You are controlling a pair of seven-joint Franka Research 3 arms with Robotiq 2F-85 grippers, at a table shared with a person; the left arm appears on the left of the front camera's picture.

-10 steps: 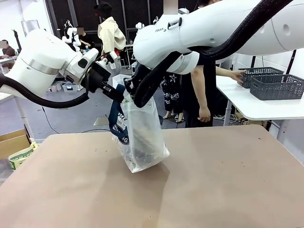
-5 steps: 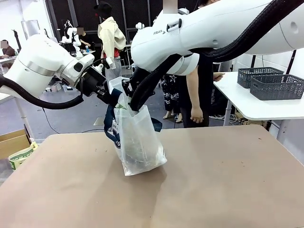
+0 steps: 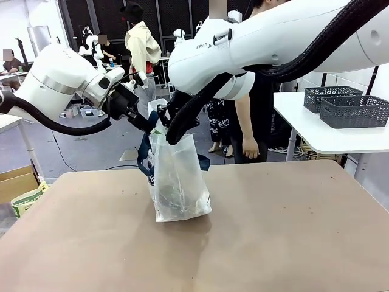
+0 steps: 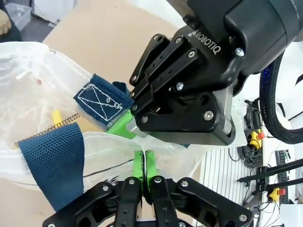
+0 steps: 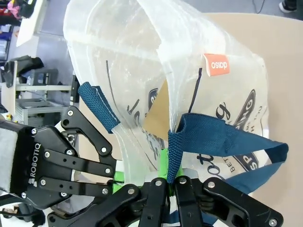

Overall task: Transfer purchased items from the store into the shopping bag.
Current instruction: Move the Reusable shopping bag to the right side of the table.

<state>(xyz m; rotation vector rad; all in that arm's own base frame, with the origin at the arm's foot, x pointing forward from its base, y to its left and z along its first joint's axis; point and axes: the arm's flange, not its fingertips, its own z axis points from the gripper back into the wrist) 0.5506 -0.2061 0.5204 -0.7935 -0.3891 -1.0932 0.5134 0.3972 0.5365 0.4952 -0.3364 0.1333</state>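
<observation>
1. Now, shopping bag (image 3: pixel 179 182) stands upright on the brown table (image 3: pixel 285 237), left of centre in front view. Its bottom is on the tabletop and its mouth is held up btwn the two arms.
2. L wrist view: left gripper (image 4: pixel 146 165) has jaws nearly together, green pads w/ just the bag's clear film pinched btwn them, i.e. gripping the rim.
3. R wrist view: right gripper (image 5: pixel 169 174) is also clamped narrow, on the rim right where a navy strap handle (image 5: pixel 222 137) is sewn on. The strap end runs down btwn its fingers.
4. Both grippers sit just beside each other at the bag mouth. In L wrist view the right one's green pad presses a stitched navy patch.
5. Other navy handle (image 3: pixel 144 155) droops down the bag's left side in front view.
6. Bag has dark print on its side and an orange "daiso" tag (image 5: pixel 217 65) near the rim. Thru the film: a flat brown card-like piece (image 5: pixel 158 116) and a small yellow bit (image 4: pixel 57 116); can't tell what they are.
7. Person (image 3: pixel 264 121) in dark top stands at the far side, arm down, hand (image 3: pixel 249 148) well apart from the bag.
8. Two dark grey lattice baskets (image 3: pixel 352 111) sit on a white side table (image 3: pixel 316 132), far right. Cardboard box (image 3: pixel 15 182) is on the floor, far left.
</observation>
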